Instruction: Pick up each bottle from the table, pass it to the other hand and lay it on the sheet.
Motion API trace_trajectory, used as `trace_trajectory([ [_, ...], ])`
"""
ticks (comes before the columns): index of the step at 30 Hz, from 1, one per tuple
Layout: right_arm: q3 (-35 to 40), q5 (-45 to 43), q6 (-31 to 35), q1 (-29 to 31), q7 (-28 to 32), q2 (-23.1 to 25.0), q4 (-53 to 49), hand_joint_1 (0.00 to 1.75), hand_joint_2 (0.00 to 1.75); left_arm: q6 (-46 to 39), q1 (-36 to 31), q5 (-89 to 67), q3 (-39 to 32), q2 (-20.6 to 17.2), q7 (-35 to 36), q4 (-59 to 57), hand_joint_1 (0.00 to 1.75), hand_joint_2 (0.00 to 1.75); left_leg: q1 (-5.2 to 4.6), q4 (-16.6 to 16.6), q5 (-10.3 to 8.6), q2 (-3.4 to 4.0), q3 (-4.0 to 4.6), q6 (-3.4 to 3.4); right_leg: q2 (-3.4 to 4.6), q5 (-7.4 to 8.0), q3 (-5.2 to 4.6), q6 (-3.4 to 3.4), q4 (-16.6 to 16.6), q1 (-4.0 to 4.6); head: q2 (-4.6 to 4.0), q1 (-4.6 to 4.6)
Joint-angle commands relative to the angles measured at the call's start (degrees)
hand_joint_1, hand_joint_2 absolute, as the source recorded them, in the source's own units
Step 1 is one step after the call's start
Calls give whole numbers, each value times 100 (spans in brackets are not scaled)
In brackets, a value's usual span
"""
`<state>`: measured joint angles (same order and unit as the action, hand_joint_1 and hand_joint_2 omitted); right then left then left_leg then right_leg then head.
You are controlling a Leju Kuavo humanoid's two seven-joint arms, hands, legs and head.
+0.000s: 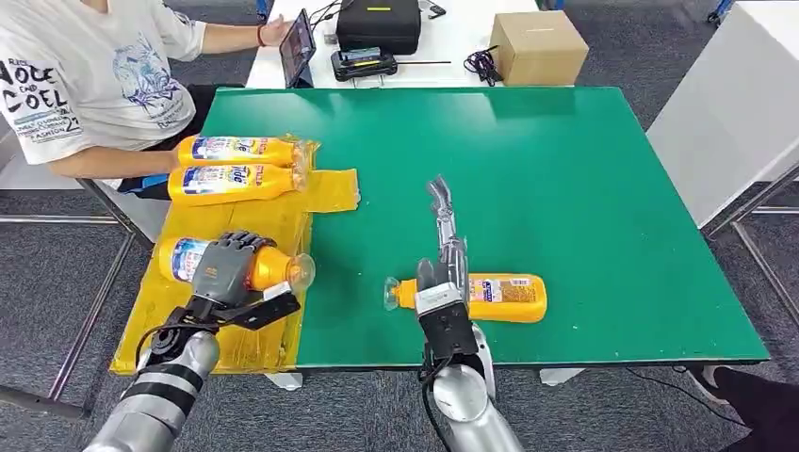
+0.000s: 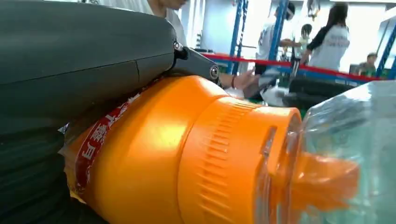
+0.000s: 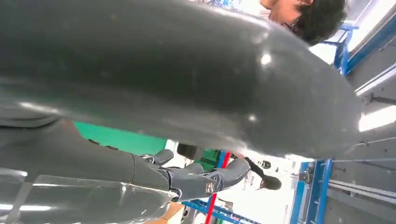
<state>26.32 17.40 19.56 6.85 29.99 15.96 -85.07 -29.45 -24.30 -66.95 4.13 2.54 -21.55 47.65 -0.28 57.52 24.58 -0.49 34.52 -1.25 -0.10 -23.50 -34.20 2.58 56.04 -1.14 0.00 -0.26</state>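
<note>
The bench (image 1: 565, 188) has a green top. The sheet (image 1: 273, 221) on it is yellow and half clear. The bottles (image 1: 236, 151) are orange-yellow with blue and white labels, and their caps (image 1: 301, 271) are clear. In the left wrist view the bottle (image 2: 154, 158) is orange with a red strip of white letters. The left hand (image 1: 226, 266) is dark grey, and the right hand (image 1: 445, 259) is grey; the arms (image 1: 155, 395) are silver with black bands. The floor (image 1: 603, 414) is grey. The box (image 1: 539, 47) is brown. The person's shirt (image 1: 85, 75) is white with a blue print.
</note>
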Motion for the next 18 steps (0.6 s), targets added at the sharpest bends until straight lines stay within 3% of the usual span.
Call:
trace_trajectory([
  [1,91,6,-139,248,-94,-108,316,0,0,446,-416,-80,296,-141,82,-1074,175,175,11,-1,9,6,-28,10,3,-5,31,-14,-7,12,0,0],
  [11,77,1,-246,241,-127,-98,339,0,0,588,-388,-375,483,-215,293,-1265,175,175,11,-2,9,11,-29,9,8,-3,31,-12,-7,12,0,2],
  [18,83,41,-313,223,-145,-80,371,0,0,1216,-507,-308,494,-219,425,-1685,175,175,3,-8,5,11,-31,6,8,-2,30,-8,-7,4,0,0],
])
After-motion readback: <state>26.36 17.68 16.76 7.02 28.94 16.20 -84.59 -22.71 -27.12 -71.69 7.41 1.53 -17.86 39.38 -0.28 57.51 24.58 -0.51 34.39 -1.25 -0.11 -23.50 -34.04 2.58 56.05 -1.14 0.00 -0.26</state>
